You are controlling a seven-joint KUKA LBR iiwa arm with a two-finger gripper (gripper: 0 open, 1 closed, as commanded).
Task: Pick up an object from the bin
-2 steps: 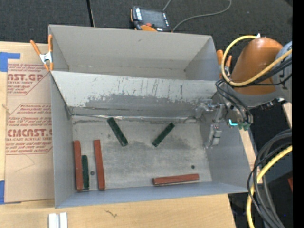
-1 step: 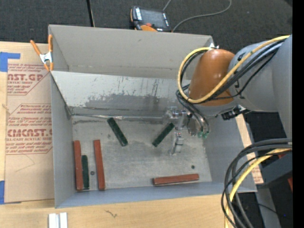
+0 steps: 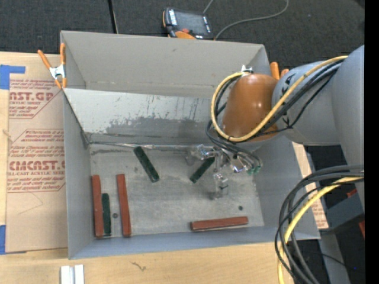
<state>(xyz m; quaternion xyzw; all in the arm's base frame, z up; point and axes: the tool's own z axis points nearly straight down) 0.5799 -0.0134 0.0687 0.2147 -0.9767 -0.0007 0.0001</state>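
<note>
**Grey metal bin (image 3: 77, 158) seen from above, with the arm (image 3: 320, 99) entering from the view's right.** The arm bends down over the bin's right half. Its orange cover (image 3: 251, 105) sits directly above the tool (image 3: 220, 171), which hangs low over the bin floor, not far from the back wall. Whether the tool is spread or pressed together cannot be told.

Six flat bars lie on the floor, three dark green and three red-brown:

- **Nearest dark green bar (image 3: 200, 170):** tilted, just beside the tool on its view-left side. Its upper end meets the tool's metal parts; whether it is gripped cannot be told.
- **Second dark green bar (image 3: 145, 163):** tilted, further to the tool's left.
- **Single red-brown bar (image 3: 219, 223):** lying crosswise in front of the tool, near the front wall.
- **Group of three bars, well to the tool's left by the left wall:** the outer red-brown bar (image 3: 96, 206) and inner red-brown bar (image 3: 123, 205) lie parallel, with the third dark green bar (image 3: 106, 213) between them.
</note>
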